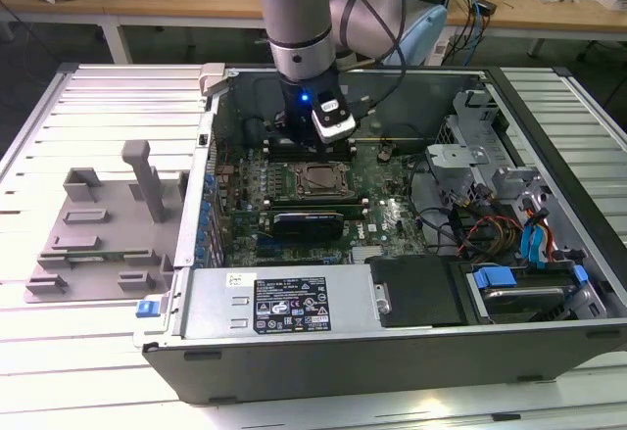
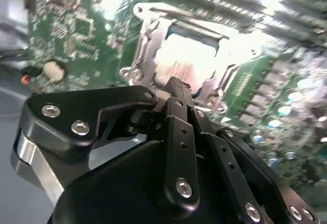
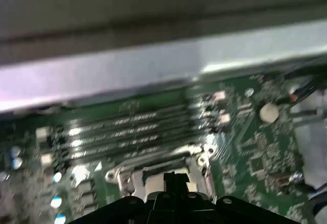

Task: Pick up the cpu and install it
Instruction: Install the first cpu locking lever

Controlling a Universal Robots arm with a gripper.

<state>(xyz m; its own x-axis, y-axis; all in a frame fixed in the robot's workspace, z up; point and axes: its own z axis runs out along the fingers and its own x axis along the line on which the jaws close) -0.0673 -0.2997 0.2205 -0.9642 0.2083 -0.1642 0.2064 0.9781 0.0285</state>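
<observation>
Right now the arm reaches down into the open computer case [image 1: 392, 312], its gripper [image 2: 176, 89] hanging just above the socket [image 1: 320, 180] on the green motherboard [image 1: 392, 219]. In the second wrist view the fingers look drawn close together at the tip, though I cannot tell whether anything is pinched between them. A pale silvery square, which I take for the cpu [image 2: 186, 60], sits inside the socket frame, presumably lined up to seat flat. Outside the case, a grey fixture [image 1: 98, 234] stands on the slatted table [image 1: 59, 352].
</observation>
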